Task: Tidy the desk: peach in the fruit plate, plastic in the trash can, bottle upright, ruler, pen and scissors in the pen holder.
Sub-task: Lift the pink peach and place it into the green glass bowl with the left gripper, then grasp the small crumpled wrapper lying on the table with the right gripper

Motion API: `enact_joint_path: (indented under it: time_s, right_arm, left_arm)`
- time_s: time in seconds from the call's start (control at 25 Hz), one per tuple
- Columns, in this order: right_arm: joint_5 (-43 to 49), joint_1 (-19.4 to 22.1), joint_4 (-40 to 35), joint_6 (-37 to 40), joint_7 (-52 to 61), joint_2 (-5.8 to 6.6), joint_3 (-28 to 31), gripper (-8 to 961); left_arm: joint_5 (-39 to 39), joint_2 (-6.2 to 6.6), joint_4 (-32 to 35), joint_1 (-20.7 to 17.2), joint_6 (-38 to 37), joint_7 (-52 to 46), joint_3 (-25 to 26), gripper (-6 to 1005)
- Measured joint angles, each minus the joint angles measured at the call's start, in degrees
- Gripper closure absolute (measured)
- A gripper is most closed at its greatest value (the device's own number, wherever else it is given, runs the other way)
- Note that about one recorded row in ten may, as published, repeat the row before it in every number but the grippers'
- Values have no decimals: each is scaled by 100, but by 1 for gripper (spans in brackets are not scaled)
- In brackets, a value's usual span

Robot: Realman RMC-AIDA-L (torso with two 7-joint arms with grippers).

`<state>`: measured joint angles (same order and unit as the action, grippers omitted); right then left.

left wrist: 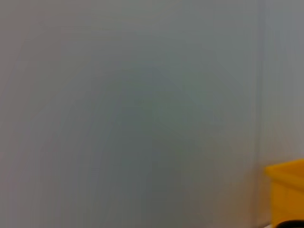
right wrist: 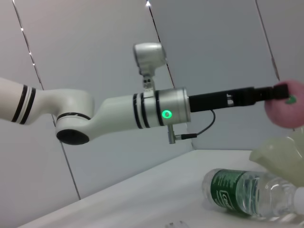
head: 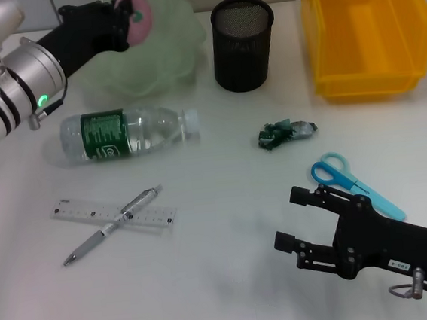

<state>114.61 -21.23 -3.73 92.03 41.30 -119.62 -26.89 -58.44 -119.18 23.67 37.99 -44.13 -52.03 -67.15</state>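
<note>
From the head view, your left gripper [head: 126, 19] is clamped on the soft pink peach [head: 139, 14], held over the pale green, wavy-edged fruit plate [head: 166, 59] at upper left; it isn't released yet. Everything else waits: the clear ribbed bottle [head: 124, 132] lies flat, the crumpled plastic [head: 285, 133], transparent ruler [head: 113, 214], metallic pen [head: 114, 224] and blue-handled scissors [head: 352, 184] are still out, and the black mesh pen holder [head: 242, 42] and yellow trash can [head: 367, 28] stand at the top. Your right gripper [head: 302, 219] hovers lower right, fingers apart.

The left wrist view shows you only blank wall and a yellow corner.

In the right wrist view, the peach sits at the right edge, above the plate.
</note>
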Motion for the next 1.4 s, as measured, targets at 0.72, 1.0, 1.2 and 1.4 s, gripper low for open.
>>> enact_joint_path:
  time_s: [0.72, 1.0, 1.2, 1.4]
  right_arm:
    - [0, -133, 13, -36, -9, 0, 0, 136]
    - [0, -136, 13, -45, -9, 1, 0, 136]
    - [0, -136, 13, -45, -8, 0, 10, 136]
    - [0, -96, 12, -43, -7, 1, 221, 136]
  left_arm:
    - [38, 0, -79, 96, 619, 25, -653, 939]
    - [50, 0, -73, 96, 635, 27, -653, 777]
    - [60, 0, -69, 86, 631, 6, -650, 675]
    - [70, 1, 0, -62, -42, -195, -696, 617]
